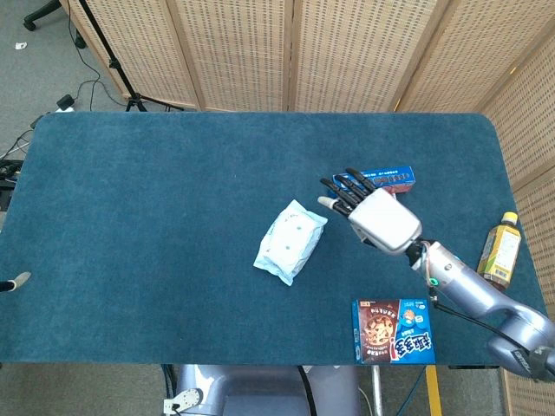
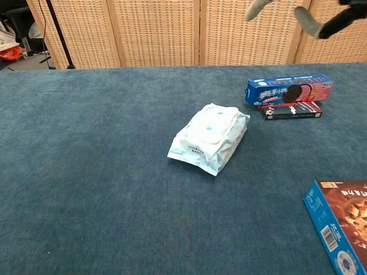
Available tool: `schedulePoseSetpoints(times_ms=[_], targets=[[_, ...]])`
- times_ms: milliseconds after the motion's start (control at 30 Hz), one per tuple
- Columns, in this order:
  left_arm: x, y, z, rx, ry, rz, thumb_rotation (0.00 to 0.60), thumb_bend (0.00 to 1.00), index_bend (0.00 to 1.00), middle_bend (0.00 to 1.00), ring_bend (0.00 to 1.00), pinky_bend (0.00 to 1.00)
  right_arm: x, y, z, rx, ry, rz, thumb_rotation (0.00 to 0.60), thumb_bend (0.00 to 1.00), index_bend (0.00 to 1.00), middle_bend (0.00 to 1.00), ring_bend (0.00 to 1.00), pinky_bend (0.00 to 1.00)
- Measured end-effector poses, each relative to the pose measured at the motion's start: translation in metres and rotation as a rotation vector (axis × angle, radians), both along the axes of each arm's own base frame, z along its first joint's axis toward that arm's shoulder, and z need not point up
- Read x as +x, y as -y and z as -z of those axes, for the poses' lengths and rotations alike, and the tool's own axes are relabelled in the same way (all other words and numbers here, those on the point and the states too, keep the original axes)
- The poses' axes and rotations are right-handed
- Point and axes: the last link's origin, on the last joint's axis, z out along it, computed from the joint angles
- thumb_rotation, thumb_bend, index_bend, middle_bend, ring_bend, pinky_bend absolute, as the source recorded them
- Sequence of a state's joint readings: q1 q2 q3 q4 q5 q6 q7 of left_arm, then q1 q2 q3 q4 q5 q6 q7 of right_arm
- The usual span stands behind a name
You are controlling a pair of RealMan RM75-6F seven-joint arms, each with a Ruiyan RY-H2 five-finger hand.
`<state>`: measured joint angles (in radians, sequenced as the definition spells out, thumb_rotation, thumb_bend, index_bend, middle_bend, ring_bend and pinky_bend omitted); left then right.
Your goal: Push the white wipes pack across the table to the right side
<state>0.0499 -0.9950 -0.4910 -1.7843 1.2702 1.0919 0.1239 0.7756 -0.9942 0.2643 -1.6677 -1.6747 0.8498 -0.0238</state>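
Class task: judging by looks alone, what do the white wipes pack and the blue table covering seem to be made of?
White wipes pack: probably soft plastic film, slightly glossy, since it wrinkles at the sealed ends, with what looks like a smoother, stiffer flap on top. Blue table covering: looks like matte felt or short-pile fabric, judging by its fuzzy, mottled surface with no shine.

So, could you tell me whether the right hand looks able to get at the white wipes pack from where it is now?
Probably yes: the right hand is open just right of the white wipes pack, with only bare blue table between them.
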Motion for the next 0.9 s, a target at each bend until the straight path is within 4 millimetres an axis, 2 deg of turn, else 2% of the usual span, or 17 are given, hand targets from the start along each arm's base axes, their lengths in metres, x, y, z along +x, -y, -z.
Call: schedulePoseSetpoints(times_ms=[133, 400, 533, 667, 900], targets=[[-0.002, -0.002, -0.001, -0.001, 0.008, -0.011, 0.600, 0.00, 0.00, 0.00, 0.00, 0.00, 0.029, 0.011, 0.030, 0.074, -0.026, -0.028, 0.600, 1.00, 0.18, 0.03, 0.00, 0.04], [-0.006, -0.005, -0.002, -0.007, 0.023, -0.024, 0.600, 0.00, 0.00, 0.00, 0.00, 0.00, 0.081, 0.018, 0.086, 0.145, -0.114, -0.108, 0.600, 1.00, 0.21, 0.07, 0.00, 0.05], [-0.008, -0.005, -0.002, -0.009, 0.026, -0.029, 0.600, 0.00, 0.00, 0.00, 0.00, 0.00, 0.093, 0.027, 0.111, 0.151, -0.137, -0.092, 0.600, 1.00, 0.21, 0.11, 0.00, 0.08], [-0.009, -0.006, -0.003, -0.009, 0.031, -0.033, 0.600, 0.00, 0.00, 0.00, 0.00, 0.00, 0.102, 0.037, 0.136, 0.158, -0.144, -0.047, 0.600, 1.00, 0.25, 0.15, 0.05, 0.14], [-0.010, -0.009, -0.002, -0.017, 0.032, -0.039, 0.600, 0.00, 0.00, 0.00, 0.00, 0.00, 0.112, 0.039, 0.178, 0.175, -0.214, -0.019, 0.600, 1.00, 0.27, 0.18, 0.07, 0.15]])
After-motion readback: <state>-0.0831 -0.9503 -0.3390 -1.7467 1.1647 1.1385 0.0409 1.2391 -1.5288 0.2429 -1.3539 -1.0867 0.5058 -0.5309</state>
